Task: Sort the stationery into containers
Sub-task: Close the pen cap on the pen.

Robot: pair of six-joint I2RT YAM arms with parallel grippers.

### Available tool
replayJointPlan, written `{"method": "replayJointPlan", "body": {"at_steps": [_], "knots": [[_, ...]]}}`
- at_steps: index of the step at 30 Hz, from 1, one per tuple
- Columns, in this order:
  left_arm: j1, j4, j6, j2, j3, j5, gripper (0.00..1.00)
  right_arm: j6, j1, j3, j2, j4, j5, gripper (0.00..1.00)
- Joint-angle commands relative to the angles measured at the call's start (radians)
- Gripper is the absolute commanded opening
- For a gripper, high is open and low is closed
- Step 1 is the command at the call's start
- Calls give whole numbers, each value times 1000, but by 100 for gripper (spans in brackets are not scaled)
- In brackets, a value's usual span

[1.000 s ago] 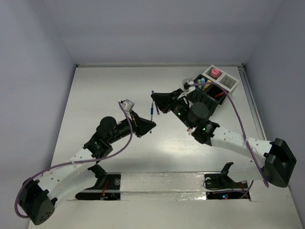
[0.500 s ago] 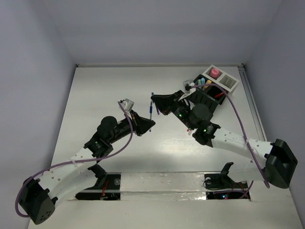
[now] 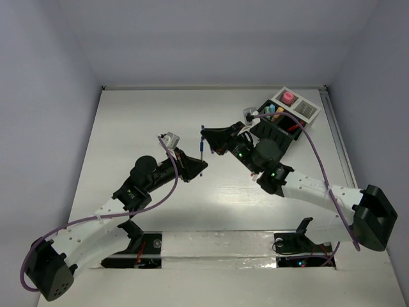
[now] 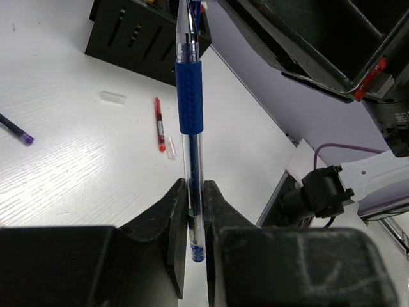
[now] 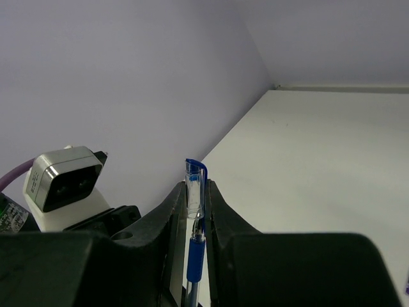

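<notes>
Pens: one blue pen (image 4: 190,96) clamped by left gripper (image 4: 193,190) and right gripper (image 5: 194,192); one red pen (image 4: 158,125) loose.

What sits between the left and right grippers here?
A blue pen bridges them: the left gripper pinches its back end, the right gripper its capped end. Both wrist views show it.

Left wrist view: we lose far end of blue pen (image 4: 190,96) past upper edge, black organizer (image 4: 131,35) cropped there too, dark pen (image 4: 16,131) cut by left edge. Right wrist view: blue pen's lower barrel runs off bottom. Overhead, organizer contents too tiny for us.
</notes>
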Motion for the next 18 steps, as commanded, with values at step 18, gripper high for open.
{"method": "replayJointPlan", "body": {"at_steps": [18], "knots": [[-6,47,17,-3,45,30,0,-56,5,50,-7,38,30,0]]}}
